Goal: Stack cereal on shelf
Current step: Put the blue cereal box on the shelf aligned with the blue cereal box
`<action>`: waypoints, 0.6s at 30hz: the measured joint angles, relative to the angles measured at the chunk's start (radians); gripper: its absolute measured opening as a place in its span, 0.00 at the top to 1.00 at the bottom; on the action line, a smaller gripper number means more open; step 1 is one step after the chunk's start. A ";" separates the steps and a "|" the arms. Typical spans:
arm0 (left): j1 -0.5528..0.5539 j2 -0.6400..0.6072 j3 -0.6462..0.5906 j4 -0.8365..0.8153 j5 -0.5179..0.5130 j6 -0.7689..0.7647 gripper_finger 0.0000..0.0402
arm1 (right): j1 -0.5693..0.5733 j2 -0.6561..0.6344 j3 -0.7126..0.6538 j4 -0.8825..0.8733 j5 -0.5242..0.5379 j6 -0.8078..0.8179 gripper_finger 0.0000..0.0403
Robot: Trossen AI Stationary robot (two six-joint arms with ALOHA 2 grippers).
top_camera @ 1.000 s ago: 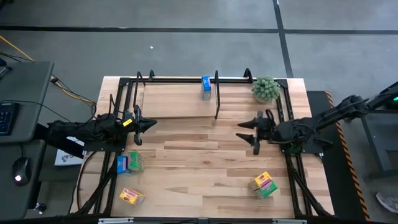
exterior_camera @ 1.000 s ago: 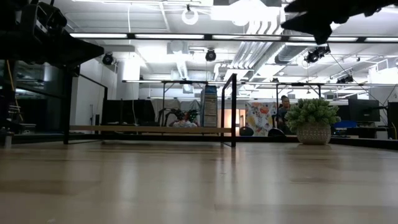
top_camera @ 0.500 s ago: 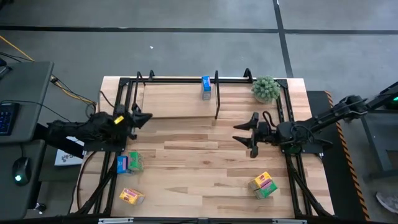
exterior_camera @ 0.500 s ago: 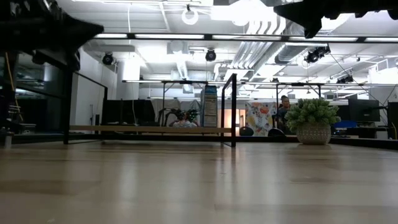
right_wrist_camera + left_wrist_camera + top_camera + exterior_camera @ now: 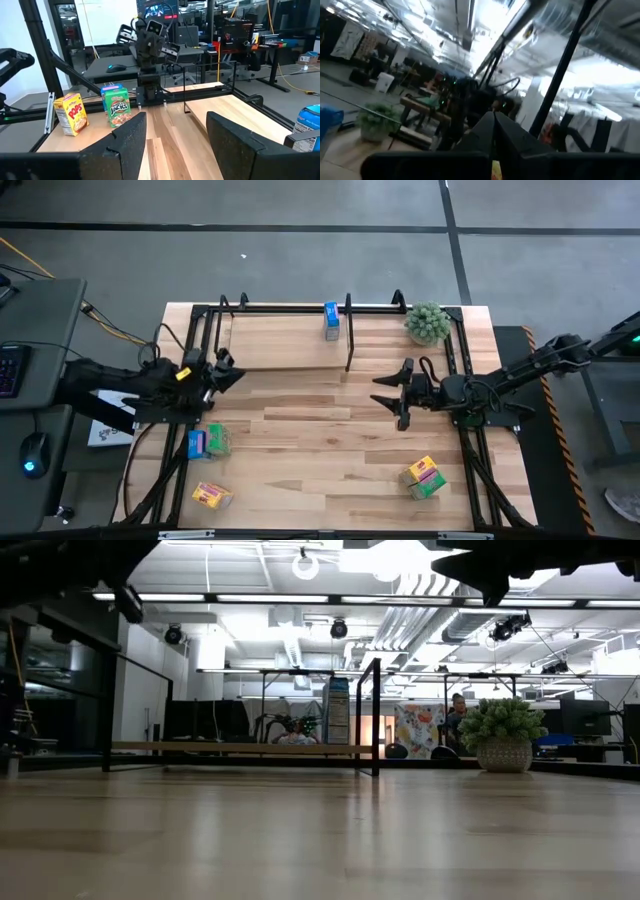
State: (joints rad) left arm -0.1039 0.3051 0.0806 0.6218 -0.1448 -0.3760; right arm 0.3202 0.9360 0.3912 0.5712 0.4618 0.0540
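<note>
A blue cereal box [image 5: 331, 320] stands upright on the shelf [image 5: 280, 340], a black tube rack with a wooden board along the table's far side. Blue and green boxes [image 5: 208, 442] and a yellow box [image 5: 212, 496] stand at the near left. Two more boxes [image 5: 423, 477] stand at the near right. My left gripper [image 5: 236, 374] hovers shut near the table's left edge, tipped upward and holding nothing. Right of centre, my right gripper [image 5: 385, 392] hovers open, pointing level toward the left, with nothing between its fingers [image 5: 131, 140].
A round green plant in a pot [image 5: 427, 323] stands at the far right corner, beside the shelf's right end. Black frame tubes [image 5: 465, 380] run along the table's left and right edges. Bare planks lie between the two grippers.
My left gripper has risen and drawn back a little toward the table's left edge, tipping its fingers upward and rolling about its own axis. It stays shut.
</note>
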 joint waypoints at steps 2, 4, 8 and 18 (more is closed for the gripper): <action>-0.016 0.059 0.069 -0.054 -0.004 0.019 0.93 | 0.000 0.000 0.000 0.004 0.000 0.013 0.50; -0.027 0.106 0.159 -0.193 -0.007 0.035 0.87 | 0.000 0.000 0.000 0.003 0.000 0.026 0.50; -0.043 0.199 0.381 -0.596 -0.053 -0.008 0.71 | 0.000 0.000 0.000 0.002 0.000 0.027 0.50; -0.086 0.428 0.791 -1.363 0.125 -0.478 0.42 | 0.000 0.000 0.000 -0.009 -0.002 0.028 0.50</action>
State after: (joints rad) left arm -0.1895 0.7327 0.8719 -0.7414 -0.0199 -0.8542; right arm 0.3202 0.9360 0.3912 0.5619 0.4603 0.0818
